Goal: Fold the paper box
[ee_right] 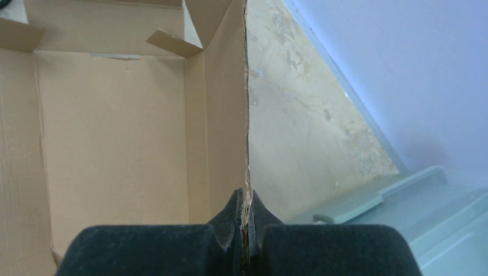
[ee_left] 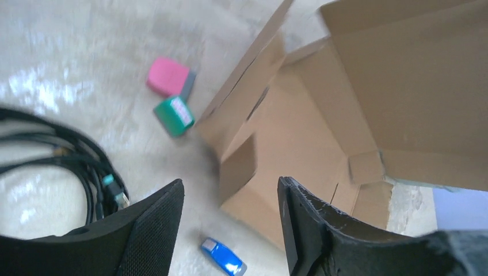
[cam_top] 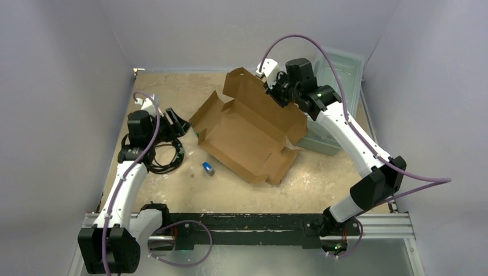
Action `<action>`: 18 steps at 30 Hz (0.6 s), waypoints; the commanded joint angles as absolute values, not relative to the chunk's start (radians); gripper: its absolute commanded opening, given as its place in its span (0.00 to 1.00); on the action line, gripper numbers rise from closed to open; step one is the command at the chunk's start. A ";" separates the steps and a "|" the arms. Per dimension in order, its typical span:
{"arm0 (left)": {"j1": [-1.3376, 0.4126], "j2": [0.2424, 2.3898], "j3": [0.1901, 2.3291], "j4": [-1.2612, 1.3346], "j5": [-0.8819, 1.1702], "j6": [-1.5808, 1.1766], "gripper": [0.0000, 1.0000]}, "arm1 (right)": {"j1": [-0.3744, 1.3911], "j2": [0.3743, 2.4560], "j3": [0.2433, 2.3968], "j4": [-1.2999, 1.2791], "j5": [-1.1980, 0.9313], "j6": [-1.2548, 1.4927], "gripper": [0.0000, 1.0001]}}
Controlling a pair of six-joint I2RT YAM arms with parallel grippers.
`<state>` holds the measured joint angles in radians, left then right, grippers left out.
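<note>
Bench [cam_top: 230,190]: tan, mottled surface carrying all the items below. Paper box [cam_top: 247,135] [ee_left: 311,144] [ee_right: 115,132]: brown corrugated cardboard, partly formed, lying at an angle at the middle of the bench; base panel flat, side walls and corner tabs raised, a tall panel standing along the far side, a flap spread low on the near right. Plastic bin [cam_top: 345,69] [ee_right: 403,218]: pale, translucent, lidded, at the far right corner of the bench, just beside the box's right end. Right arm [cam_top: 351,138]: reaches over the bin to the box's far right; its jaws are closed on the top edge of an upright cardboard wall, the thin edge pinched between the two pads in the right wrist view. Left arm [cam_top: 124,184]: extends along the left side of the bench; its jaws stand open with nothing between them, raised above the bench, near the box's left corner and apart from it. Cable coil [cam_top: 164,155] [ee_left: 69,167]: black, looped, lying on the bench under the left arm's wrist. Pink block [ee_left: 168,76] and green block [ee_left: 174,115]: small, just beside each other, near the box's left flap. Blue object [cam_top: 208,168] [ee_left: 223,257]: smallest item, on the bench close to the box's near left edge, kind not discernible.
</note>
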<state>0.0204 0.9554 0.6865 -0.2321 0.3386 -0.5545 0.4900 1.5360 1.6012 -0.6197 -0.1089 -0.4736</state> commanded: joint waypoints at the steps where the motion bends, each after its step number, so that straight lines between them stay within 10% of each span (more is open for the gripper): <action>1: 0.028 1.004 0.843 -0.246 0.380 -0.411 0.61 | 0.529 1.549 1.693 -0.605 -0.064 -0.547 0.00; 18: 0.028 1.240 0.815 0.070 0.468 -0.270 0.63 | 0.554 1.590 1.731 -0.646 -0.096 -0.633 0.00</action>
